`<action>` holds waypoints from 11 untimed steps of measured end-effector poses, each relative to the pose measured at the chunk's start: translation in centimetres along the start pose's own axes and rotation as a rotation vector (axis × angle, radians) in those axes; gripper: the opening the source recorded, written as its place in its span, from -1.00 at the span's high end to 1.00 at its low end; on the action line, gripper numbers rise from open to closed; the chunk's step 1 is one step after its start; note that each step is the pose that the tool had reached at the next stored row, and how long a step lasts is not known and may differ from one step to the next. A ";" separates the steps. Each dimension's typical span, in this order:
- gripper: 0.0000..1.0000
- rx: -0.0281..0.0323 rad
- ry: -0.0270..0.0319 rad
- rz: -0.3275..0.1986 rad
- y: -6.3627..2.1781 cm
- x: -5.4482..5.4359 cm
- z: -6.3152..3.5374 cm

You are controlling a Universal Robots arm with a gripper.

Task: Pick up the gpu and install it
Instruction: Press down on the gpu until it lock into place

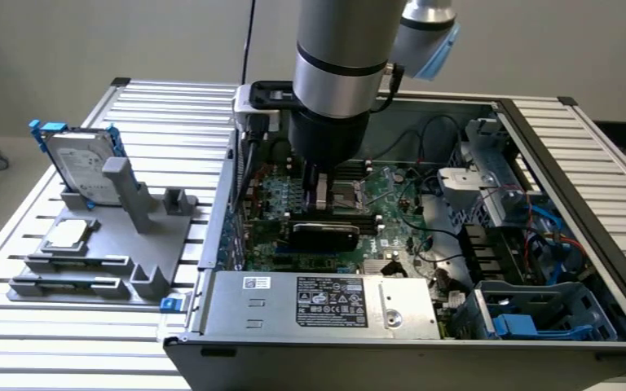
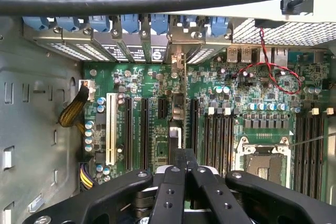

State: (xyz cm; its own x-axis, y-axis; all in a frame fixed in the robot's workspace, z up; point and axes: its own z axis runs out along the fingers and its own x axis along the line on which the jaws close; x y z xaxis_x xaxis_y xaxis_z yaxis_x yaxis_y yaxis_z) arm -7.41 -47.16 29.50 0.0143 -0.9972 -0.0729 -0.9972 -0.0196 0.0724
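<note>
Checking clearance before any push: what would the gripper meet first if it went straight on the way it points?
Likely the gpu, standing on edge directly below the shut gripper; whether they touch is unclear.

One robot arm (image 1: pixel 335 73), one open computer case (image 1: pixel 400 366). Inside the case: one motherboard (image 2: pixel 152 85), one gpu (image 1: pixel 324 235), one labelled power supply (image 1: pixel 324 303), one white expansion slot (image 2: pixel 111 129), one CPU socket (image 2: pixel 262 163). At the exterior view's left, one grey holder (image 1: pixel 117 244) carries one hard drive (image 1: pixel 79 167) and one CPU chip (image 1: pixel 65 235).
</note>
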 end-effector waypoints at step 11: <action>0.79 0.0067 -0.0002 -0.001 0.61 -0.2 0.94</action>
State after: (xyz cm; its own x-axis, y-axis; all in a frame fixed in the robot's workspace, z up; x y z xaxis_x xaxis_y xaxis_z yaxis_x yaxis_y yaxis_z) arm -8.09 -46.90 28.63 0.0150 -0.9972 -0.0731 -0.9976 -0.0199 0.0656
